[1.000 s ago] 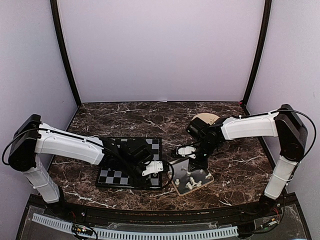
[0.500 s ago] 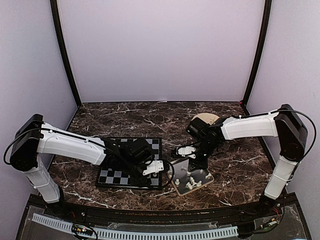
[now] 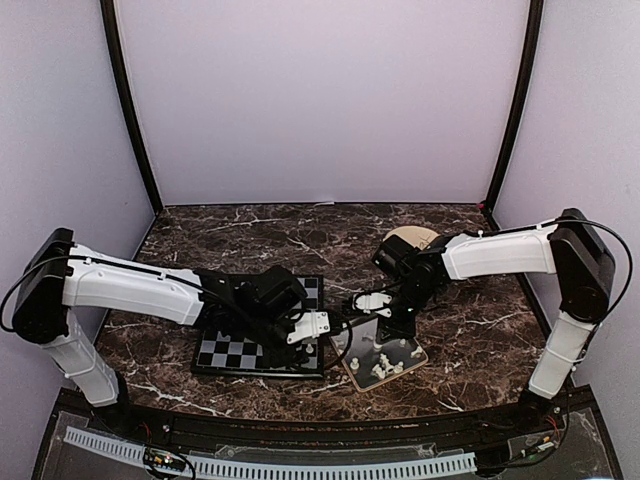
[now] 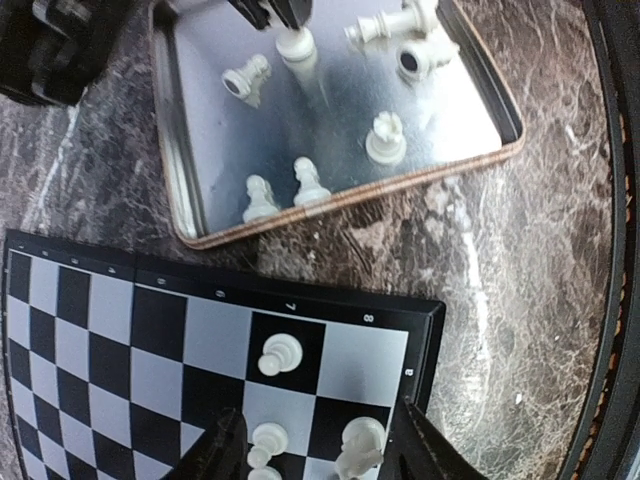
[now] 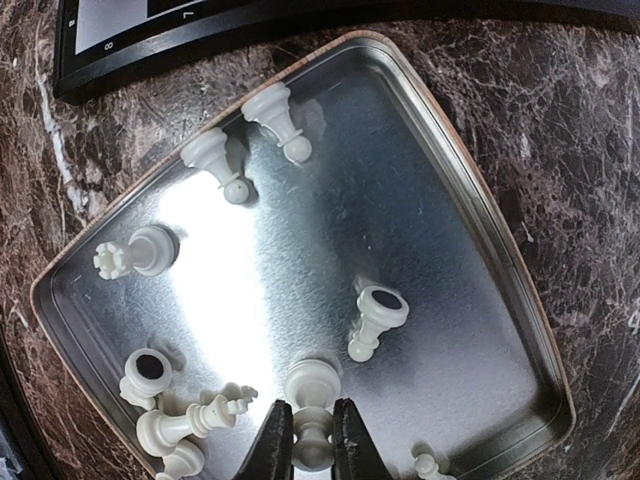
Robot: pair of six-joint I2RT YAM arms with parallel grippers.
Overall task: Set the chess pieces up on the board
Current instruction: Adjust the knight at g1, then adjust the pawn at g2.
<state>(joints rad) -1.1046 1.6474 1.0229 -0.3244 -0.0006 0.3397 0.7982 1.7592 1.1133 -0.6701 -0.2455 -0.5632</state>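
currently right gripper point(image 5: 312, 412) pinches a piece point(image 5: 311, 382) in tray point(image 5: 420, 200), could slip on lift; left gripper point(image 4: 318, 430), jaws wide, may topple pieces point(image 4: 280, 355) on board point(image 4: 100, 330).

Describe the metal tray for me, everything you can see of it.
The tray is square with rounded corners, a shiny silver metal floor and a low raised rim edged in pale tan. It lies flat on the marble table, askew, beside a corner of the board. Several cream chess pieces lie in it; the right gripper is shut on one.
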